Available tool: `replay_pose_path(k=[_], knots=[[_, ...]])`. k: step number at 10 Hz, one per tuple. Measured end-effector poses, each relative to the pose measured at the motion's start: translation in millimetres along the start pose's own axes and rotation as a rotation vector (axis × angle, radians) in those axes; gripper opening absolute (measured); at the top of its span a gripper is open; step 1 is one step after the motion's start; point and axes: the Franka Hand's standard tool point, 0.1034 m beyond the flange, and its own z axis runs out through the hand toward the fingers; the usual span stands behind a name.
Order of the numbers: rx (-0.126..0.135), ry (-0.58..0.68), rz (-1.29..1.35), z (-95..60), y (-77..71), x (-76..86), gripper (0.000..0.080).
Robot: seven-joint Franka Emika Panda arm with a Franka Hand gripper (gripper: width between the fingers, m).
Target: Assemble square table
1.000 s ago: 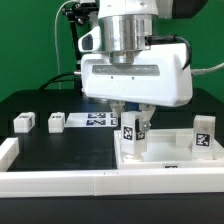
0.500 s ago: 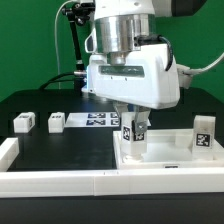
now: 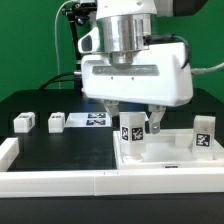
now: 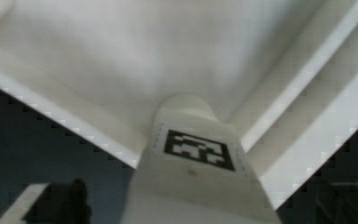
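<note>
While end effector (image 3: 134,124) gapes, upright leg (image 3: 131,146) shows black-and-white square tag (image 4: 197,146).

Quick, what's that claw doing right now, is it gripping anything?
Gripper: open, with its fingers on either side of the upright leg on the square table, not clamping it.
</note>
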Motion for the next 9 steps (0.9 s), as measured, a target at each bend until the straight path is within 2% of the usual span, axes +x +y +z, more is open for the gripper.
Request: replay_pose_path(k=[7, 9], knots=[[-0.001, 0.001, -0.526, 0.1, 0.9, 0.9, 0.0649], [-0.012, 0.03, -0.734, 1.4, 0.0, -0.2, 0.0649]])
